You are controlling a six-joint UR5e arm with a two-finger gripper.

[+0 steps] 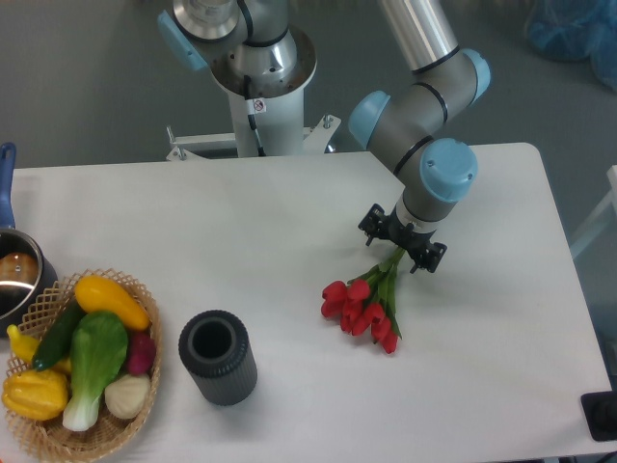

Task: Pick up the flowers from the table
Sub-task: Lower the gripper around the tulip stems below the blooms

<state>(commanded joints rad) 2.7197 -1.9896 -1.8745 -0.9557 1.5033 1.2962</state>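
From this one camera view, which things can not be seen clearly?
- The stem ends of the flowers: covered by the gripper.
- The pot: cut by the left edge.
- The inside of the dark cylinder: too dark to see.

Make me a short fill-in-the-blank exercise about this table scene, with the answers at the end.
1. The flowers lying on the table have blooms of the colour ____.
2. The gripper is over the ____ end of the flowers.
3. The vegetables sit in a ____ near the table's left edge.
4. The dark cylinder stands between the basket and the ____.

Answers: red; stem; basket; flowers
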